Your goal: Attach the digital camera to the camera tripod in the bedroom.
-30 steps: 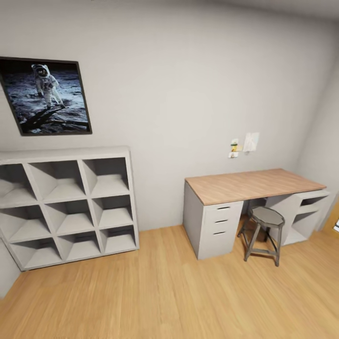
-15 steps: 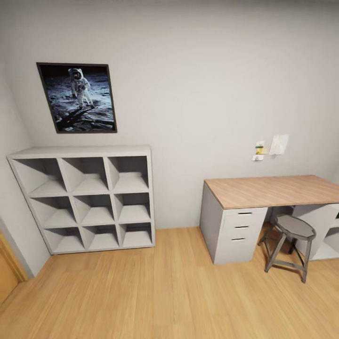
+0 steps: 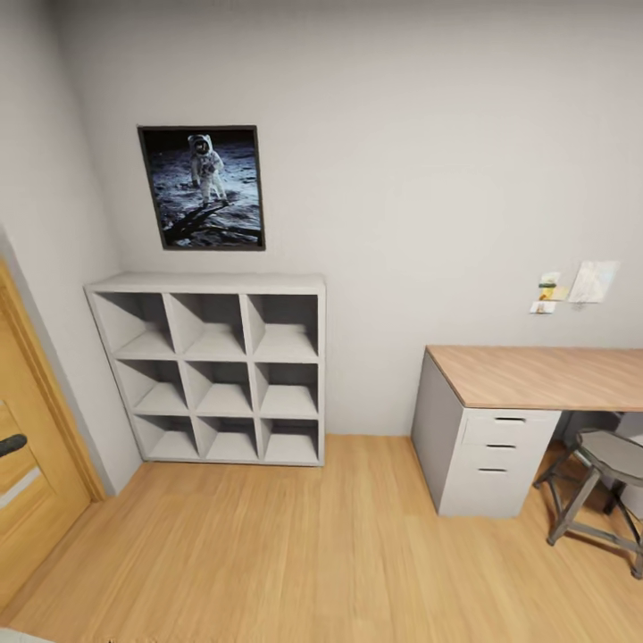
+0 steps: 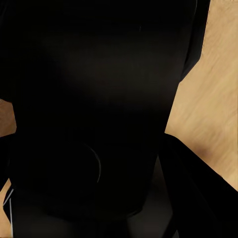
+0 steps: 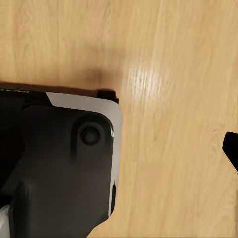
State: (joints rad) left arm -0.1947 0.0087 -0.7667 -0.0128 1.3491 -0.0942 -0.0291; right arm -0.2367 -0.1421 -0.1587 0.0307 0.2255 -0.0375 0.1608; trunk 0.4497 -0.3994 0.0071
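Bedroom corner: a white cube shelf (image 3: pixel 214 371) stands against the far wall under an astronaut picture (image 3: pixel 203 187). A wooden door (image 3: pixel 27 473) is at left; a wood-topped surface (image 3: pixel 545 375) with drawers and a grey stool (image 3: pixel 598 487) at right. The plank floor (image 3: pixel 304 554) lies between. Dark robot parts crowd both wrist views; either tool's state cannot be told.

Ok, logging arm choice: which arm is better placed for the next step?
Cannot tell: the head view faces a white nine-cube shelf and wood-topped grey desk, both wrist views look at light wood plank floor. Neither arm is favoured yet.
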